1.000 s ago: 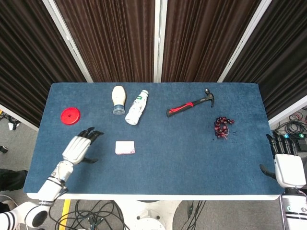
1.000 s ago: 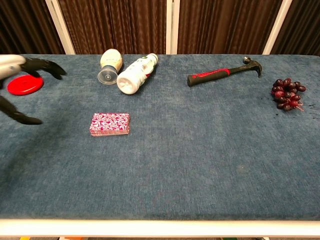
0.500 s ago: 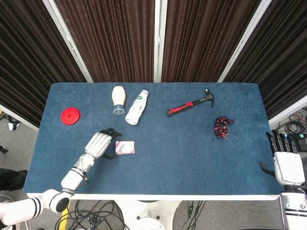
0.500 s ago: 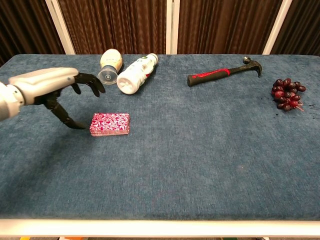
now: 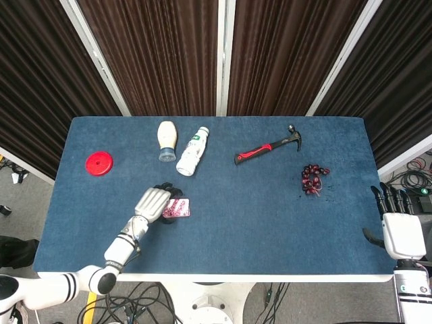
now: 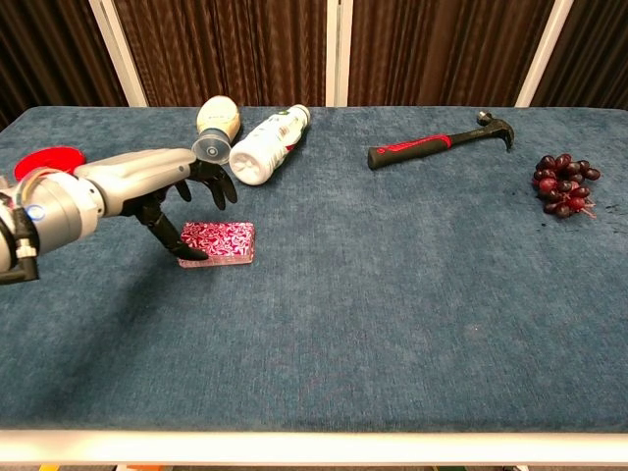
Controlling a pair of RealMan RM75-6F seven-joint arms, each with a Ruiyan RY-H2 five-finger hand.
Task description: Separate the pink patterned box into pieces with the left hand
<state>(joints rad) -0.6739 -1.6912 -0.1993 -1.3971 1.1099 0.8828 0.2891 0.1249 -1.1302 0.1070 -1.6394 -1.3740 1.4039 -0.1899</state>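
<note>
On the blue table (image 5: 270, 223), the left hand (image 5: 152, 202) hovers with fingers spread over the left end of the pink patterned box (image 6: 217, 242), which lies flat and closed beneath its dark fingertips (image 6: 218, 186), the thumb reaching down beside the box's left edge.

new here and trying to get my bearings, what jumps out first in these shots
The left hand reaches over the pink patterned box on the blue table's near-left part, its thumb at the box's left end. Behind, a red-handled hammer lies right of centre, dark grapes further right.
</note>
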